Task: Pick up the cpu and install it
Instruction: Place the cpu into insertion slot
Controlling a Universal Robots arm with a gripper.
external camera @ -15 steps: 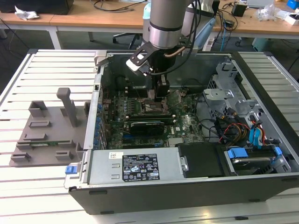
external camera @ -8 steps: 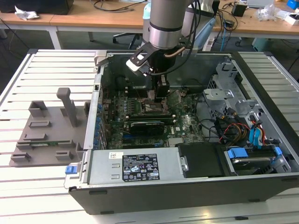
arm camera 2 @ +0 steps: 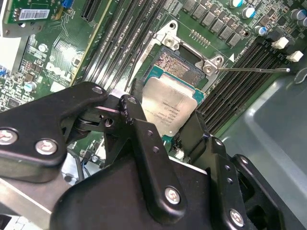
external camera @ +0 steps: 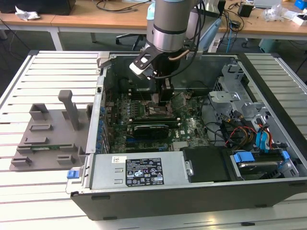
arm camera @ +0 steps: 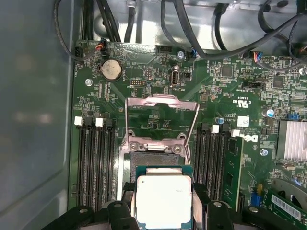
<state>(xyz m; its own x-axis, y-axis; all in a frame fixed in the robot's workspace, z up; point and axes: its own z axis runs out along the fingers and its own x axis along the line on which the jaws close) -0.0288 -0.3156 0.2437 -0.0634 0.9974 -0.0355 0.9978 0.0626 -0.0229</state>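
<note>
In the exterior view, the single arm [external camera: 168,24] is reaching straight down into one open computer case [external camera: 158,199] that is lying on the slatted desk [external camera: 48,67]. Its wrist is pointing downward, and the claw [external camera: 160,98] is hanging low over the green motherboard [external camera: 192,127]. One grey fixture [external camera: 45,139] is sitting on the desk outside the case, well apart from the claw, toward the exterior view's left.

In the second wrist view, the claw's two black fingers [arm camera 2: 136,124] are clenching on the one cpu [arm camera 2: 175,108], one finger on each of two opposite edges. The cpu is facing silvery top up between them, close over the board. It is partly overlapping the one open socket [arm camera 2: 180,62], whose far part is lying uncovered just past the fingertips. One thin metal lever [arm camera 2: 254,70] is stretching away beyond the socket.

In the first wrist view, the cpu [arm camera: 164,199] is again sitting gripped between the two fingers [arm camera: 125,191]. The socket [arm camera: 158,158] is lying just ahead of the claw, and its one load plate [arm camera: 160,101] is standing raised beyond that. Two banks of dark memory slots [arm camera: 96,158] are running alongside, one on either side of the claw. One round coin cell [arm camera: 111,70] is sitting farther off on the board.
</note>
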